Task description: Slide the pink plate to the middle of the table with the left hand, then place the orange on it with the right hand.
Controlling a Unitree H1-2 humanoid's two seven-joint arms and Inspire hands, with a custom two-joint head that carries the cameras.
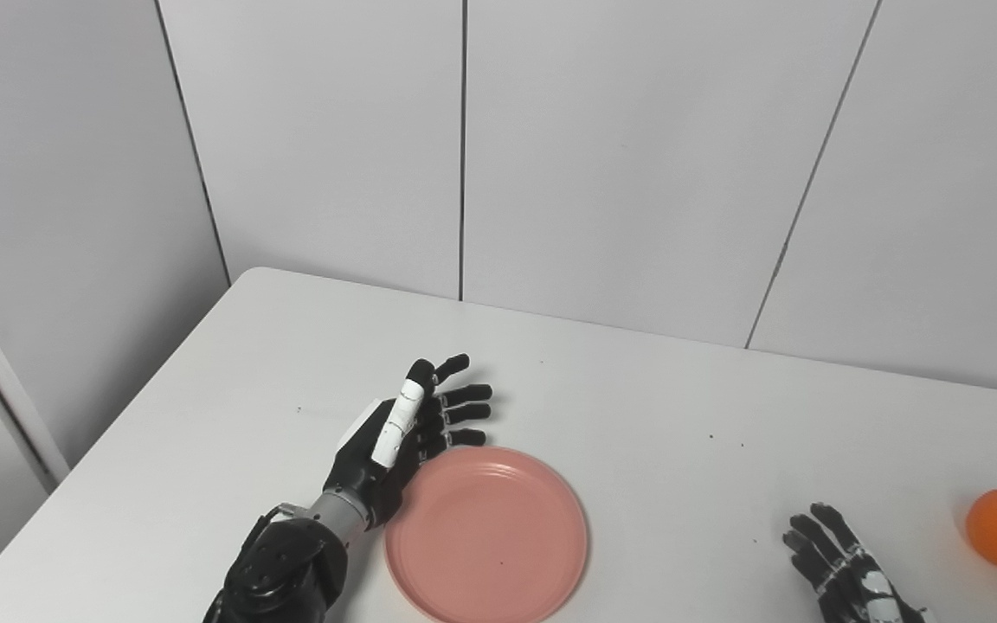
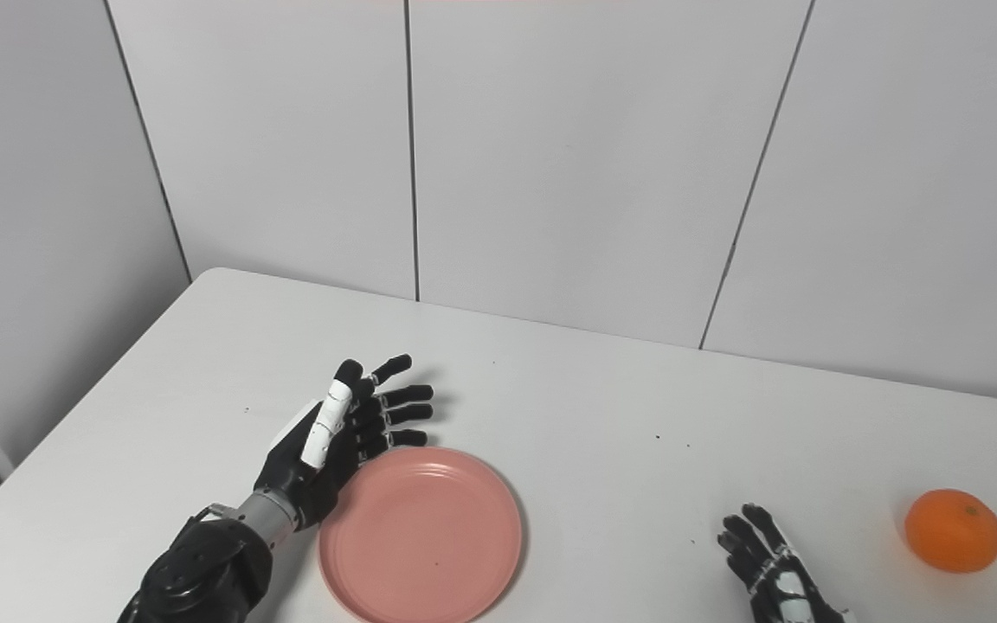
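- The left hand (image 1: 408, 433) stands on edge at the upper-left rim of the pink plate, palm turned toward the plate and its fingers (image 1: 464, 396) spread and straight, gripping nothing. That pose suits a sideways push rather than a lift: the palm's flat side works as a paddle against the rim.
- Whether the palm actually touches the rim or sits just beside it is hard to tell; the heel of the hand overlaps the plate's edge in both views.
- The pink plate (image 1: 485, 536) lies flat on the white table (image 1: 654, 407), near the front edge and left of centre. It holds nothing: its well is bare apart from a tiny dark speck. By my judgement it needs to travel rightward and a little away from the robot to reach the middle.
- The right hand (image 2: 767, 567) waits low at the front edge, to the right of the plate, fingers extended and apart, holding nothing. It seems parked until the plate is placed.
- The orange (image 2: 954, 529) sits on the table at the far right, beyond the right hand and not touching it, well apart from the plate.
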